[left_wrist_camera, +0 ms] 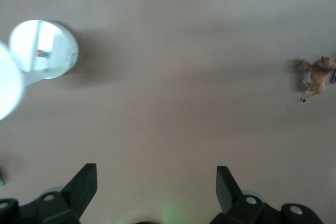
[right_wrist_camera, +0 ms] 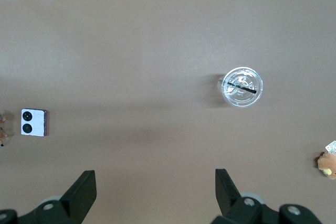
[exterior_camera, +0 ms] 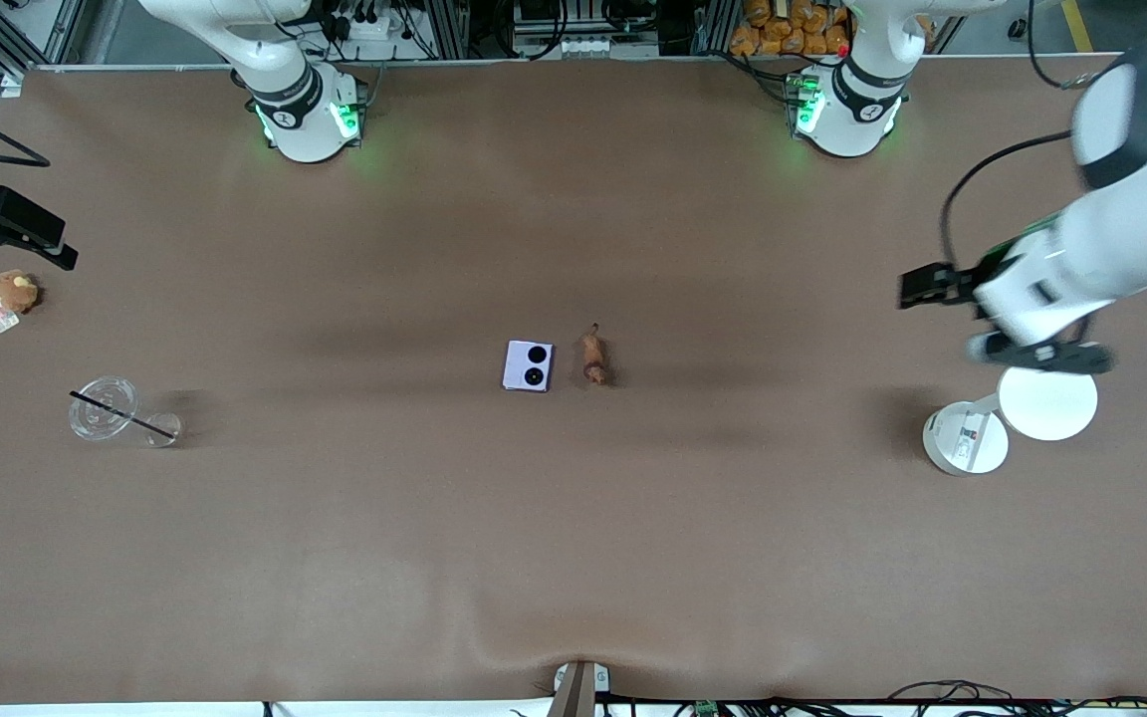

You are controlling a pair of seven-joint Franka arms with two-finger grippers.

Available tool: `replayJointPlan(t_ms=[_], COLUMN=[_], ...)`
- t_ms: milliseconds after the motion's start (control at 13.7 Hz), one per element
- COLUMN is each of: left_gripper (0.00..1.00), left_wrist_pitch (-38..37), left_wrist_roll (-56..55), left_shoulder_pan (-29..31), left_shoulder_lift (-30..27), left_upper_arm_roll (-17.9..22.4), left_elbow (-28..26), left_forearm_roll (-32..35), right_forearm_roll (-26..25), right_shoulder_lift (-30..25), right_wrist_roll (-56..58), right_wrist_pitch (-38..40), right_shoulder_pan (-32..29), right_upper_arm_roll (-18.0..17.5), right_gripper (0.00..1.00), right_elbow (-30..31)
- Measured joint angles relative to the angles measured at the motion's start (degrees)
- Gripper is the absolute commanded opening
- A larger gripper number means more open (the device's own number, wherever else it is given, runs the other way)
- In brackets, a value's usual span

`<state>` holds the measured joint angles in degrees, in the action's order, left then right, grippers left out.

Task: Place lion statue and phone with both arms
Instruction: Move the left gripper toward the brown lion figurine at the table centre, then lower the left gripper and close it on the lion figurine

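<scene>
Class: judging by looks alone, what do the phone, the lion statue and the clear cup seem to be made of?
Phone: smooth matte lavender shell, glass or plastic, with glossy black camera circles.
Lion statue: hard moulded reddish-brown figure, probably plastic or resin; rigid thin tail.
Clear cup: transparent plastic, since the table shows through it; dark straw across its lid.

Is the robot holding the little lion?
No, the lion lies on the table beside the phone, and the left gripper and right gripper are both open and empty.
</scene>
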<state>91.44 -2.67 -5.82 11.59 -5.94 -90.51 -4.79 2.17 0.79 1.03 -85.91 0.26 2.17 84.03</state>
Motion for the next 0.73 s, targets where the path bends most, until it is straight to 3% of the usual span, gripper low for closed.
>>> replayJointPlan(t_ms=[293,732], left_gripper=[1.00,1.00], left_wrist_pitch=[3.4,13.6], left_wrist_roll=[-6.9,-23.0], left_shoulder_pan=[-6.9,-20.1], left_shoulder_lift=[9.6,16.5], left_upper_arm_roll=[-0.1,-0.3], left_elbow=[5.1,6.9], left_forearm_roll=[0.7,4.4], right_forearm_roll=[0.0,0.0], right_shoulder_lift=[0.0,0.4], right_wrist_roll=[0.0,0.0], right_wrist_pitch=[-0.1,-1.1], right_shoulder_pan=[0.0,0.0], right_upper_arm_roll=[0.0,0.2], right_gripper=[1.00,1.00], right_elbow=[0.0,0.3])
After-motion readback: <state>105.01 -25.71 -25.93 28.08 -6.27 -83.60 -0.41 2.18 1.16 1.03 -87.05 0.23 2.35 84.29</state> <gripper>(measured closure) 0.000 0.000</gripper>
